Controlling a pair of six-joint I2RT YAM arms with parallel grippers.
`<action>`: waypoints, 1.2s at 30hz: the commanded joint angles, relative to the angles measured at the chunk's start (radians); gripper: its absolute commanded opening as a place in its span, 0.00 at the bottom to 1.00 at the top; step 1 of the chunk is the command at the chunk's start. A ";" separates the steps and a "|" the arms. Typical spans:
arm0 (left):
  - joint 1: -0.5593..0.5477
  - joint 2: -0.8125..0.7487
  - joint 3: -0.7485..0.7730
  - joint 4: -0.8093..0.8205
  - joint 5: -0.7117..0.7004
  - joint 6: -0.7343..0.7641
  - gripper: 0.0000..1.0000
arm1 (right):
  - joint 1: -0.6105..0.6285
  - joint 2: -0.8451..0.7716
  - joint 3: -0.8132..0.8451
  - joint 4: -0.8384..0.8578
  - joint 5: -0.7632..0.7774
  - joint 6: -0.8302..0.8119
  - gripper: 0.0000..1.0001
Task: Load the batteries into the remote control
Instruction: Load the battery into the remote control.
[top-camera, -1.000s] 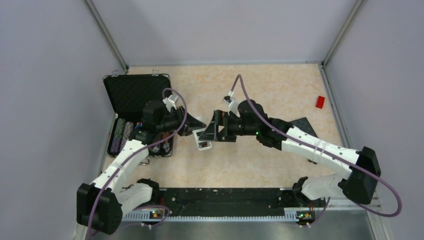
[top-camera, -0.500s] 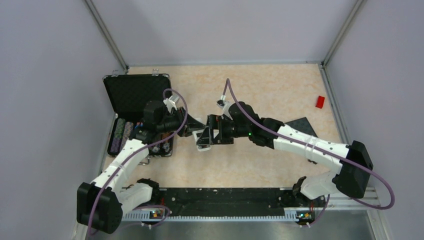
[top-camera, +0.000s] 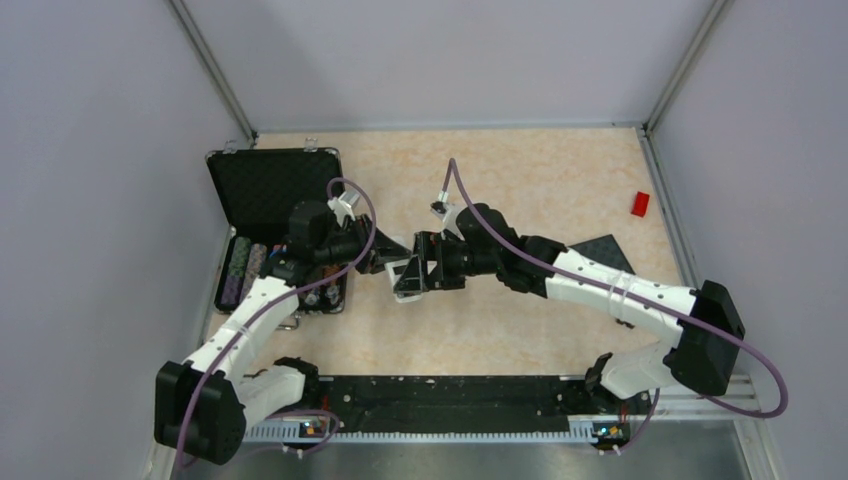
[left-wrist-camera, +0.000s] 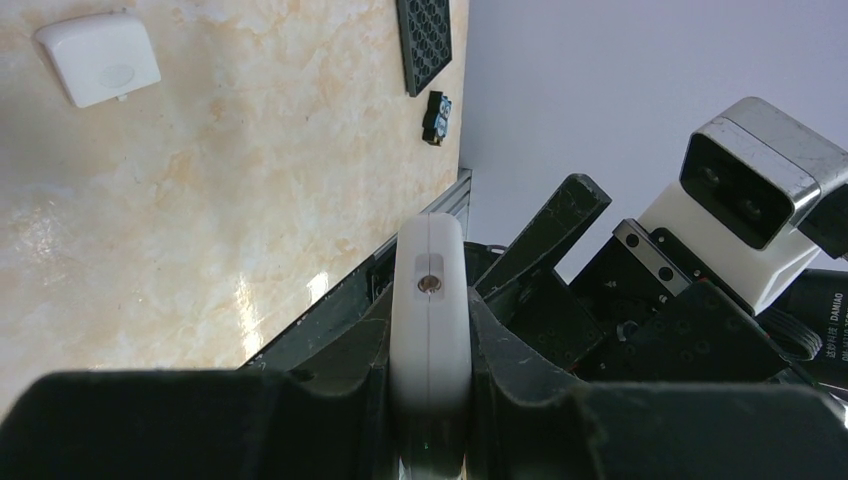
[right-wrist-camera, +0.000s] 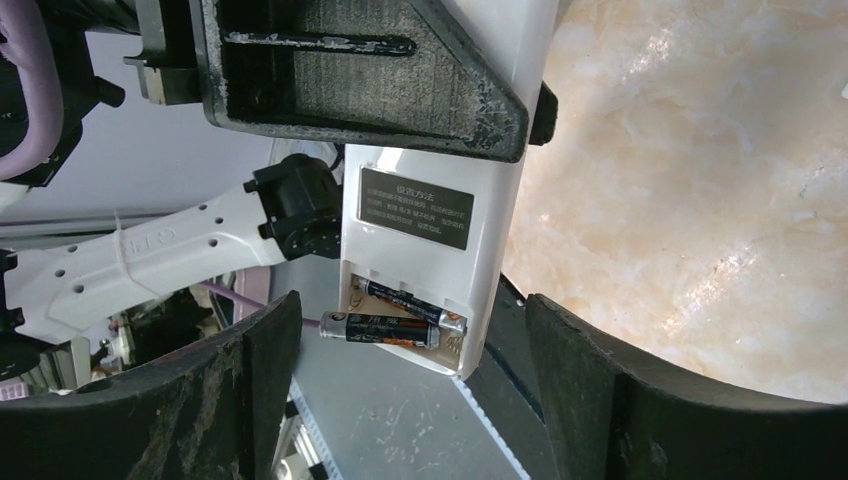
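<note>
My left gripper (top-camera: 397, 262) is shut on the white remote control (top-camera: 406, 283) and holds it above the table. In the left wrist view the remote (left-wrist-camera: 430, 300) shows edge-on between the closed fingers (left-wrist-camera: 355, 350). In the right wrist view its back (right-wrist-camera: 432, 205) faces me with the battery bay uncovered. One battery (right-wrist-camera: 410, 298) lies in the bay. The second battery (right-wrist-camera: 380, 328) lies tilted at the bay's mouth, its left end sticking out past the edge. My right gripper (right-wrist-camera: 412, 380) is open, with a finger on each side of that end of the remote, touching nothing.
The small white cover piece (left-wrist-camera: 98, 58) lies on the table. An open black case (top-camera: 278, 180) with colourful chips (top-camera: 241, 270) sits at the left. A red block (top-camera: 640, 203) lies far right. A black plate (top-camera: 602, 250) lies under the right arm.
My right gripper has moved left, up to the remote held by the left gripper, mostly in the first half second. The left arm has barely moved.
</note>
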 joint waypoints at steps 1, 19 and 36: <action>-0.003 0.006 0.044 0.029 0.022 0.018 0.00 | 0.014 -0.023 0.022 0.054 -0.017 -0.024 0.81; -0.004 0.007 0.035 0.039 0.022 0.002 0.00 | 0.014 -0.025 0.008 0.044 -0.009 -0.057 0.60; -0.004 -0.005 0.035 0.043 0.035 -0.014 0.00 | 0.013 -0.008 -0.007 0.050 0.011 -0.067 0.52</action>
